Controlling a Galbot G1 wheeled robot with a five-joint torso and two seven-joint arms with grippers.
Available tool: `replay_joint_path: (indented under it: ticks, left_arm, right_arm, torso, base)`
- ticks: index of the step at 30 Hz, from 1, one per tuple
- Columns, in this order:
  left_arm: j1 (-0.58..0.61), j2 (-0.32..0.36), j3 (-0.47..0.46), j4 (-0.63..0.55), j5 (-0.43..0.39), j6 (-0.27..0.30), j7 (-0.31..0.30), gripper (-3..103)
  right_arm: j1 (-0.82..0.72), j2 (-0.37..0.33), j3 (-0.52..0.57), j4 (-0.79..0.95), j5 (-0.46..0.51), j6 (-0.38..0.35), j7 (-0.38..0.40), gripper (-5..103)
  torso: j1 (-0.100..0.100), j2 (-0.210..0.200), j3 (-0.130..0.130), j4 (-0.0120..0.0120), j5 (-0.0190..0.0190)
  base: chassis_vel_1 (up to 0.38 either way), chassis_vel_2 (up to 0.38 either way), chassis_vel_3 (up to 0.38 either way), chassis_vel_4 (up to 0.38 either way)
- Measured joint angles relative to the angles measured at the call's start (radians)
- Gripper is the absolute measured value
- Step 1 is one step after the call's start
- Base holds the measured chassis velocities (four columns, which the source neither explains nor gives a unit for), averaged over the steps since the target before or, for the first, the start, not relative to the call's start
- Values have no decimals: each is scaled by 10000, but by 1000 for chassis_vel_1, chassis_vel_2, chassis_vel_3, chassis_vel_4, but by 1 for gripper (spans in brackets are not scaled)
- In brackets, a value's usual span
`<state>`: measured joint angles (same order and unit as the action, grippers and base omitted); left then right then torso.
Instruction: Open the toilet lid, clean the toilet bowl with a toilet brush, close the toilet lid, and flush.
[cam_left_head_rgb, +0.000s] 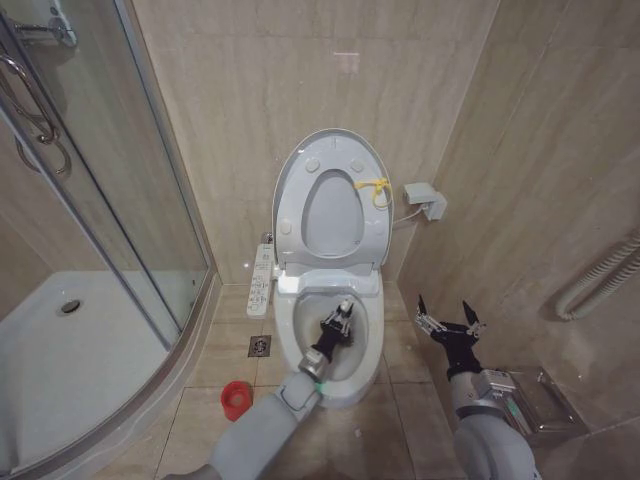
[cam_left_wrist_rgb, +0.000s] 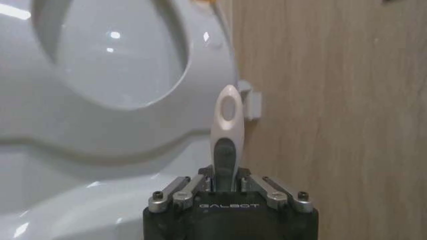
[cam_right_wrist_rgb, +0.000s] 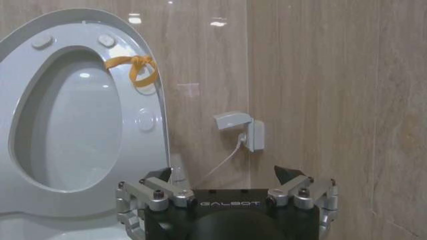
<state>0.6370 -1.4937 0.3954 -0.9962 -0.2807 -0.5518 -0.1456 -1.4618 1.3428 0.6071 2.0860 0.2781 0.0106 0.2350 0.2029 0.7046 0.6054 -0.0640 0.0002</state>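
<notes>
So the toilet lid (cam_left_head_rgb: 331, 205) is flipped all the way up against the beige wall, with the ring seat (cam_left_head_rgb: 330, 215) raised flat against it. You can see the little round bumpers and the yellow tie (cam_left_head_rgb: 374, 189) knotted at the edge on the robot's right side. The toilet bowl (cam_left_head_rgb: 332, 330) sits open below, with its button panel (cam_left_head_rgb: 260, 281) hanging off the side nearer the shower.

The left gripper (cam_left_head_rgb: 342, 322) is reaching in over the bowl, jaws clamped on the toilet brush (cam_left_wrist_rgb: 225, 135). In the left wrist view the pale handle with its hanging hole sticks up out of the jaws, pointing toward the raised seat. I can't make out the bristle head.

The right gripper (cam_left_head_rgb: 449, 323) hangs off to the right of the bowl, near the side wall, jaws spread wide and holding nothing. A red cup holder (cam_left_head_rgb: 236, 397) stands on the floor tiles left of the bowl's base, and a small white wall box (cam_left_head_rgb: 426, 200) sits beside the lid.
</notes>
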Motion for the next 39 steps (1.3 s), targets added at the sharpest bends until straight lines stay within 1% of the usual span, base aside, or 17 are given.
replay_joint_path:
  ticks: [3,6,8,11,14,16,17,18,21,24,30,31,34,35,36,39]
  left_arm:
    - [78,-7,102,-448,0,95,-46,19]
    - [199,171,160,-659,-3,145,-35,19]
    - [207,226,154,-548,3,100,-17,19]
    - [183,433,121,-26,7,-31,79,19]
    - [100,517,72,259,6,-108,166,19]
    - [-19,587,-50,602,4,-139,209,19]
    - [-56,589,-73,630,4,-140,212,19]
    - [-95,585,-68,574,5,-140,213,19]
    - [-83,550,-52,279,5,-127,200,19]
    - [89,464,57,-406,12,-93,171,19]
    - [303,534,142,-741,33,-88,191,19]
    - [305,556,140,-683,46,-100,208,19]
    - [191,717,50,19,84,-241,372,19]
    - [191,717,50,19,84,-241,372,19]
    - [97,754,-22,322,96,-275,390,19]
    - [12,780,-108,584,138,-298,404,19]
  right_arm:
    - [0,0,0,0,0,0,0,100]
    - [0,0,0,0,0,0,0,100]
    - [1,0,0,0,0,0,0,100]
    - [1,0,0,0,0,0,0,100]
    - [0,0,0,0,0,0,0,100]
    - [0,0,0,0,0,0,0,100]
    - [0,0,0,0,0,0,0,100]
    - [0,0,0,1,0,0,0,100]
    - [0,0,0,0,0,0,0,100]
    - [0,0,0,0,0,0,0,100]
    - [0,0,0,0,0,0,0,100]
    - [0,0,0,0,0,0,0,100]
    - [0,1,0,0,0,0,0,100]
    - [0,1,0,0,0,0,0,100]
    - [0,0,0,1,0,0,0,100]
    - [0,0,0,0,0,0,0,100]
  torso:
    - [0,0,-1,-5,-2]
    - [-1,0,-1,-2,-1]
    - [-1,1,-1,-1,-2]
    - [0,0,0,2,-2]
    - [-2,1,-2,-3,-6]
    - [0,-1,1,3,3]
    - [1,-1,1,4,1]
    - [1,-1,1,-2,-4]
    - [2,-2,2,-1,0]
    - [1,-1,1,-5,-3]
    - [0,-1,0,1,-2]
    - [0,-1,-1,0,-3]
    - [0,-1,-1,0,-3]
    - [0,-1,-1,0,-3]
    - [0,-1,0,-1,-3]
    - [1,-2,1,2,2]
  base:
    - [0,0,0,0]
    - [0,0,0,0]
    - [0,0,0,0]
    - [0,0,0,0]
    - [0,0,0,0]
    - [0,0,0,0]
    - [0,0,0,0]
    - [0,0,0,0]
    - [0,0,0,0]
    - [0,0,0,0]
    - [0,0,0,0]
    - [0,0,0,0]
    - [0,0,0,0]
    - [0,0,0,0]
    - [0,0,0,0]
    - [0,0,0,0]
